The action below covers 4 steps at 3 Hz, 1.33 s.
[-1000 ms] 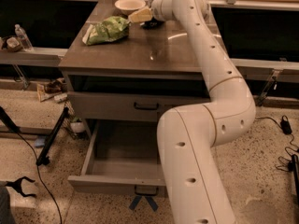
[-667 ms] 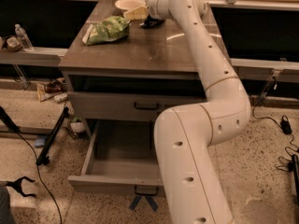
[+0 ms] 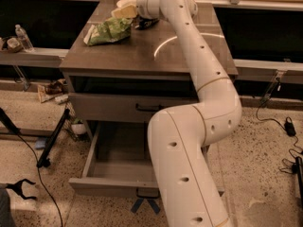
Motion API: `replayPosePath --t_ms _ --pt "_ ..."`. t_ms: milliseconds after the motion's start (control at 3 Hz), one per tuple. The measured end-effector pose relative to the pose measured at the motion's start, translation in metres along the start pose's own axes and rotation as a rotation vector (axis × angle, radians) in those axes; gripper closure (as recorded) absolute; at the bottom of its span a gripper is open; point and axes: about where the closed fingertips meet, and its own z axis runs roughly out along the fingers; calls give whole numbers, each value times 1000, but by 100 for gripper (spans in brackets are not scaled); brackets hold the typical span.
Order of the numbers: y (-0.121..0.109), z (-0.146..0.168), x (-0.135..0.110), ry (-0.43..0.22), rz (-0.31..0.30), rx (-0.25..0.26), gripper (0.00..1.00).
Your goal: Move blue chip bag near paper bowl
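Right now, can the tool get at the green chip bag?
Likely yes: the tool is low over the table's far side, close beside the green chip bag, with nothing visible between them.

The blue chip bag (image 3: 124, 12), pale panel showing, lies at the gripper (image 3: 138, 17), just beside the cream paper bowl (image 3: 123, 3) at the worktop's (image 3: 156, 56) back.
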Motion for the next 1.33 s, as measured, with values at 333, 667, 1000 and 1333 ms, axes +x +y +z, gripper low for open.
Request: replayPosePath --t_ms 333,667,1000,1333 --pt "22 13 -7 -24 16 -43 0" --pt "36 21 -11 -38 32 -75 0" --pt "32 16 -12 -36 29 -72 0" --pt "17 0 -13 -27 16 -55 0"
